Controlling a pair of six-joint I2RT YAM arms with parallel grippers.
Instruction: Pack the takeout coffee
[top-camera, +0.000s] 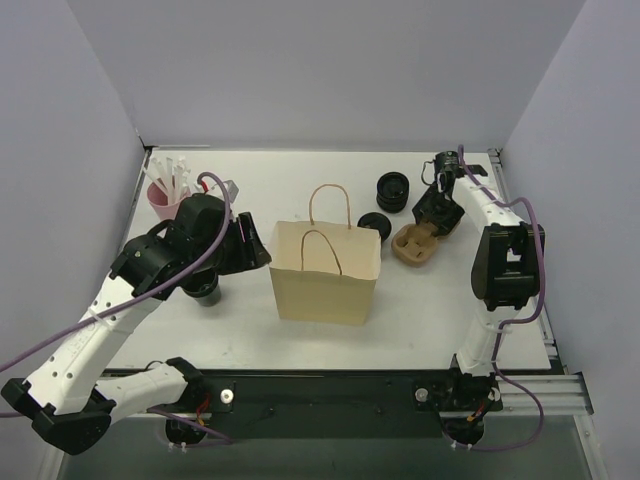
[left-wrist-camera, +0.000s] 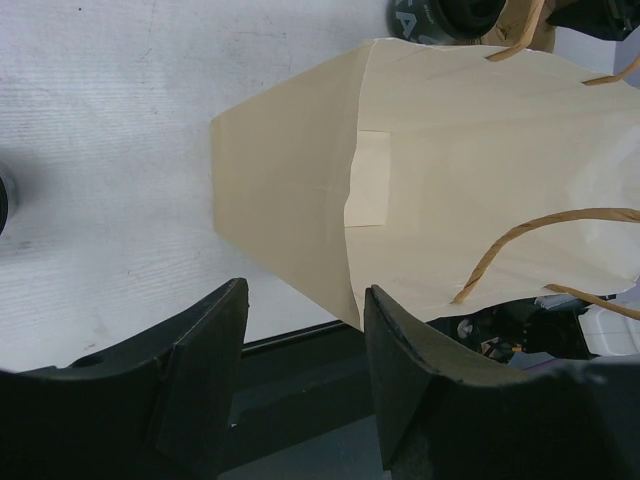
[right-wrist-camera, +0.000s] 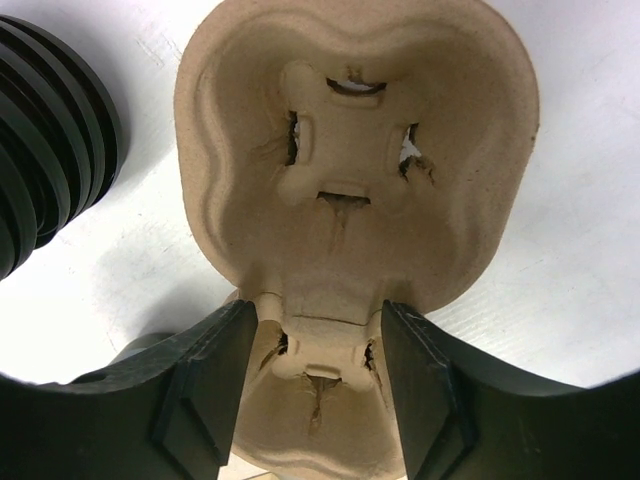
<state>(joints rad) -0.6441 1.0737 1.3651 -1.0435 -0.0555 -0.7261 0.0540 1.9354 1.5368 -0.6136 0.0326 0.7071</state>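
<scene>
**Overhead and wrist views, cup not yet bagged.** I take the takeout coffee (top-camera: 205, 290) to be the small dark lidded cup on the table (top-camera: 240, 330), just left of the paper bag (top-camera: 325, 275) and partly hidden under my left forearm (top-camera: 175, 265). Only its top and one side show, so I judge rather than see that it stands upright with its long axis vertical. The left gripper (left-wrist-camera: 305, 290) hangs over the strip between cup and bag, jaws spread with nothing between them, and its camera looks down on the bag's side panel. From that tool the cup lies to the left and slightly toward the near edge, while the bag lies the opposite way. The right gripper (right-wrist-camera: 320, 310) is well apart from the cup, beyond the bag. Its jaws straddle the narrow waist of the pulp cup carrier (right-wrist-camera: 350, 150); I cannot tell whether they press on it. A ribbed black stack (right-wrist-camera: 45, 150) sits beside the carrier. The left arm is clearly the nearer, but I expect the coming move to be the right gripper closing on the pulp cup carrier.
</scene>
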